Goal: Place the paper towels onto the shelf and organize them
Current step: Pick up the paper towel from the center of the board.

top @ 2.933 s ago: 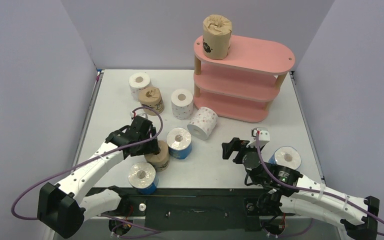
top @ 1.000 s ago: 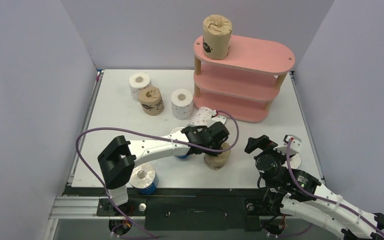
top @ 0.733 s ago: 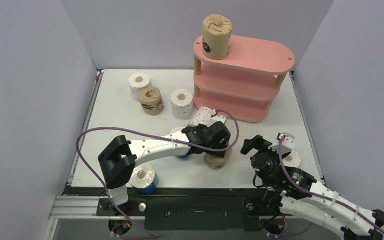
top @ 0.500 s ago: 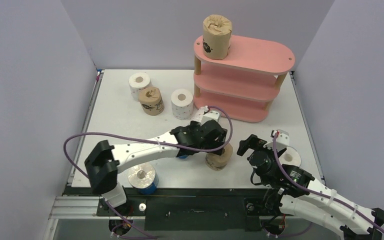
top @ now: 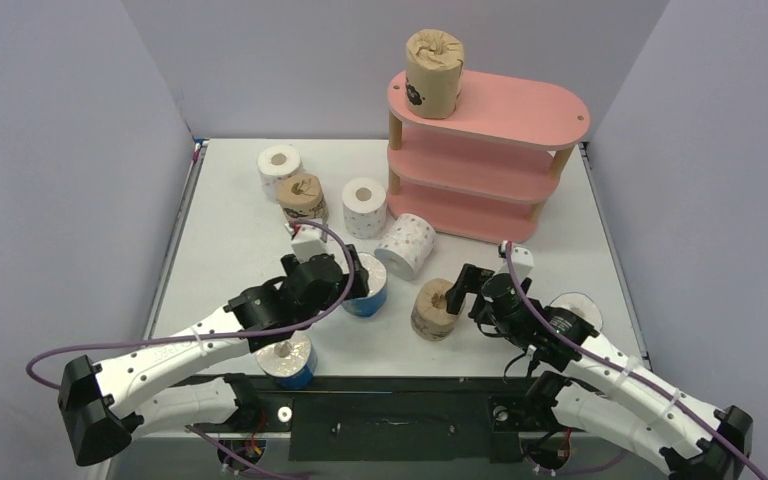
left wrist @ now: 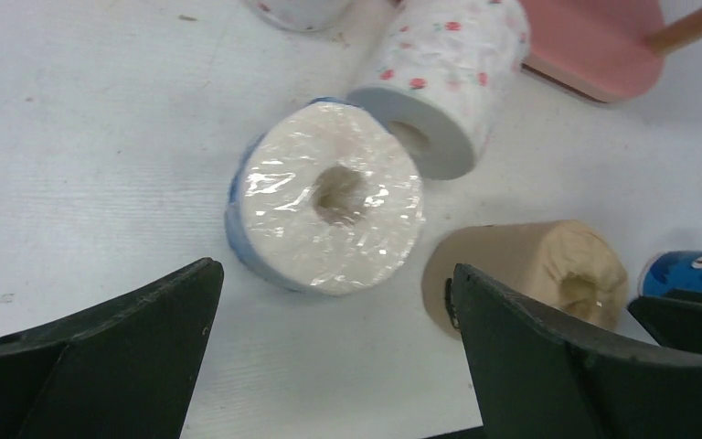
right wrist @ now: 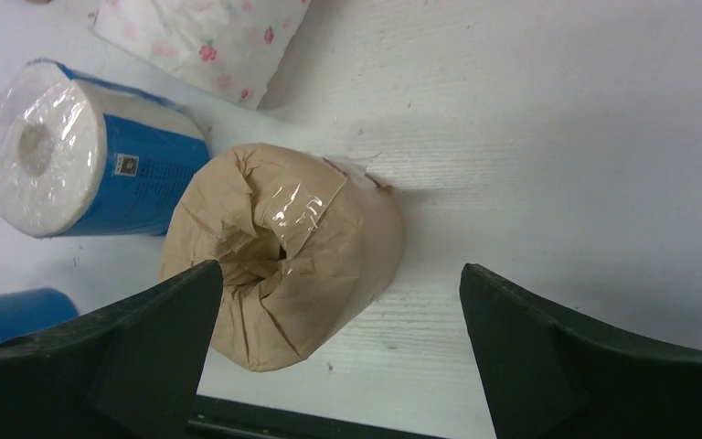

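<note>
The pink shelf (top: 520, 110) stands at the back right, with one brown paper towel roll (top: 434, 72) on its top board. A second brown roll (top: 435, 308) stands near the table's front; in the right wrist view this roll (right wrist: 283, 251) sits just ahead of my open right gripper (right wrist: 340, 268), close to its left finger. My right gripper (top: 460, 292) is right beside it. My left gripper (left wrist: 334, 274) is open and empty, with an upright blue roll (left wrist: 329, 210) just beyond its fingertips. In the top view my left gripper (top: 345, 290) partly covers that blue roll (top: 368, 285).
A dotted white roll (top: 406, 245) lies on its side by the shelf's foot. Two white rolls (top: 280, 166) (top: 364, 205) and a brown one (top: 302, 197) stand at the back left. Blue rolls sit at the front edge (top: 286, 355) and behind my right arm (top: 578, 315).
My left gripper opened, let go of the brown roll near the front and drew back left to the blue roll. My right gripper moved left, up to that brown roll.
</note>
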{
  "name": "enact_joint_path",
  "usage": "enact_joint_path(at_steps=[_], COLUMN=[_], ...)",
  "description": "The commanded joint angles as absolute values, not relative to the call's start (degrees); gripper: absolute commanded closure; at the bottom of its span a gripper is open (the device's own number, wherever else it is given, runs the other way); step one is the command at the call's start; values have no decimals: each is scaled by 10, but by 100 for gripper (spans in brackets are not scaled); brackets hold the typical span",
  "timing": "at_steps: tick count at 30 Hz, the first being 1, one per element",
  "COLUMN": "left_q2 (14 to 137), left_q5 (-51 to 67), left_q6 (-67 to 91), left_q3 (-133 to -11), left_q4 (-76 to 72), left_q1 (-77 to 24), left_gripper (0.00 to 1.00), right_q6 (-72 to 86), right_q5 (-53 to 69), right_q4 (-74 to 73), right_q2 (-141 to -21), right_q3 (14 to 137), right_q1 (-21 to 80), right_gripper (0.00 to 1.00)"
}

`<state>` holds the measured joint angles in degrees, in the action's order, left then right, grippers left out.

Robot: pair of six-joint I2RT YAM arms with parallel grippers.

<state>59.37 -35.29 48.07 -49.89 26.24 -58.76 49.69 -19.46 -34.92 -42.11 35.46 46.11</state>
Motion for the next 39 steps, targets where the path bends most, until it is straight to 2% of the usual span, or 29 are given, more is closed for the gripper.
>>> enact_joint_path(at_steps=[1, 6, 17, 27, 39], left_q2=[532, 462, 456, 455, 444], left_q5=[-267, -274, -303, -293, -277], left_q6=[497, 475, 471, 472, 486], left_q3=[-437, -397, -405, -394, -372], left_q4=[180, 150, 187, 180, 175], left_q1=[-527, -523, -522, -522, -522], left_gripper=[4, 4, 4, 4, 3], right_q6=[475, 470, 462, 472, 484], right_q5=[-106, -82, -50, -43, -57], right_q4=[-291, -277, -250, -222, -228], right_q2=[-444, -476, -519, -545, -534], right_q3=[351, 348, 335, 321, 323], right_q1=[446, 425, 395, 392, 393], right_gripper=[2, 6, 21, 37, 61])
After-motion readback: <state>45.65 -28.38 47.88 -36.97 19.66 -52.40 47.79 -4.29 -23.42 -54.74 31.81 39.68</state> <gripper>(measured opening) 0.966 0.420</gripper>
